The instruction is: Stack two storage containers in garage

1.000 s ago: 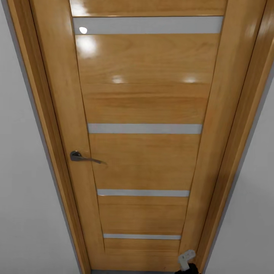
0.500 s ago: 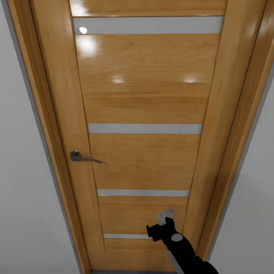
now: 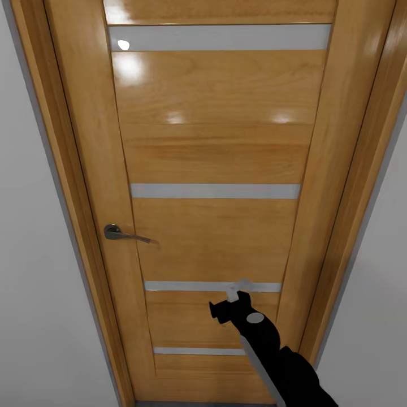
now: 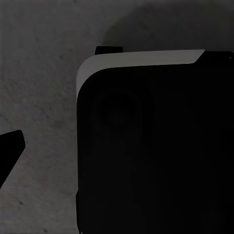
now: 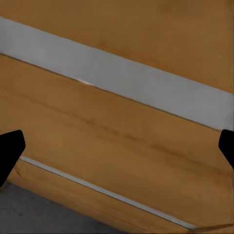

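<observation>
I am parked facing a closed wooden door (image 3: 215, 158) with pale grey strips (image 3: 215, 191) set across it at intervals. Its frame (image 3: 362, 169) runs down both sides, with white wall (image 3: 34, 294) beyond. A dark metal lever handle (image 3: 121, 233) sits on the door's left side, about halfway down the head view.

My right arm (image 3: 271, 350) reaches up from the lower right of the head view, black with a grey stripe. The right gripper (image 3: 240, 289) points at the door, its pale tip over the third grey strip, well to the right of the handle and lower. In the right wrist view I see two dark fingertips (image 5: 9, 153) at opposite edges of the picture, so the jaws are spread wide with nothing between them. Past them lies door wood crossed by a grey strip, and a sliver of grey floor (image 5: 44, 214) under the door's bottom edge.

The left wrist view is dim: a dark, white-edged part of the robot body (image 4: 151, 141) above rough grey floor, with one dark fingertip (image 4: 9, 153) at the edge. I cannot tell how wide the left gripper is.

I see neither container here.
</observation>
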You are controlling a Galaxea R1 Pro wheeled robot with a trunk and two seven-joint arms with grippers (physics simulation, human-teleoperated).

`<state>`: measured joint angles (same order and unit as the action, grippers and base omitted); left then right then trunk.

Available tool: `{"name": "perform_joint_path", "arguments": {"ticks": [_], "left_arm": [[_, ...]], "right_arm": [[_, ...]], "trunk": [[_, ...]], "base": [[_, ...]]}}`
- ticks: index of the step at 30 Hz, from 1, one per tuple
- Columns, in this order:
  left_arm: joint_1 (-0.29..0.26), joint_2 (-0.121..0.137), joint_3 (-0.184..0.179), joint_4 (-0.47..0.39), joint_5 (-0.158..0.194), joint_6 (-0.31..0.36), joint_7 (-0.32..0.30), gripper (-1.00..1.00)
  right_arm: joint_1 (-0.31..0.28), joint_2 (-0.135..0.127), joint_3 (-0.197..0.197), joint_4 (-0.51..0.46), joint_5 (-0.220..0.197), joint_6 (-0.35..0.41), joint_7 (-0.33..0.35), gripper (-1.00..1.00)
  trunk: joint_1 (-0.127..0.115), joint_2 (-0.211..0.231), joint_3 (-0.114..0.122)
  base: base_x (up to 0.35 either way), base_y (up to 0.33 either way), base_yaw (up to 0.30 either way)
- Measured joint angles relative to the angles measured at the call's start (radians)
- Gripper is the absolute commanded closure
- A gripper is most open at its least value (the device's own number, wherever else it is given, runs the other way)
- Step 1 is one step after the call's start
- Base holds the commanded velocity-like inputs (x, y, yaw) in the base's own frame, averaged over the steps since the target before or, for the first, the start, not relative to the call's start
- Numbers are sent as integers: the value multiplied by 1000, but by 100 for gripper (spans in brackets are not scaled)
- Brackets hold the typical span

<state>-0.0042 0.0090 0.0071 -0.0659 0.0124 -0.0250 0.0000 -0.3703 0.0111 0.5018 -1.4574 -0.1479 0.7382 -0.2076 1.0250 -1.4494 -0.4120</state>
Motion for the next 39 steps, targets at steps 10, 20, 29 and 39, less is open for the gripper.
{"name": "perform_joint_path", "arguments": {"ticks": [10, 20, 29, 39], "left_arm": [[0, 0, 0, 0, 0, 0, 0, -100], [0, -1, 0, 0, 0, 0, 0, -100], [0, -1, 0, 0, 0, 0, 0, -100], [0, -1, 0, 0, 0, 0, -1, -100]], "right_arm": [[-118, 29, -1, 51, 24, 32, -12, -100], [-257, 65, -2, 276, 22, 13, -15, -100], [-342, 96, -2, 435, 25, -45, -16, -100], [-365, 110, -1, 483, 29, -67, -16, -100]], "trunk": [[0, 0, 0], [0, 0, 0], [0, 0, 0], [0, 0, 0]], "base": [[0, 0, 0], [0, 0, 0], [0, 0, 0], [0, 0, 0]]}}
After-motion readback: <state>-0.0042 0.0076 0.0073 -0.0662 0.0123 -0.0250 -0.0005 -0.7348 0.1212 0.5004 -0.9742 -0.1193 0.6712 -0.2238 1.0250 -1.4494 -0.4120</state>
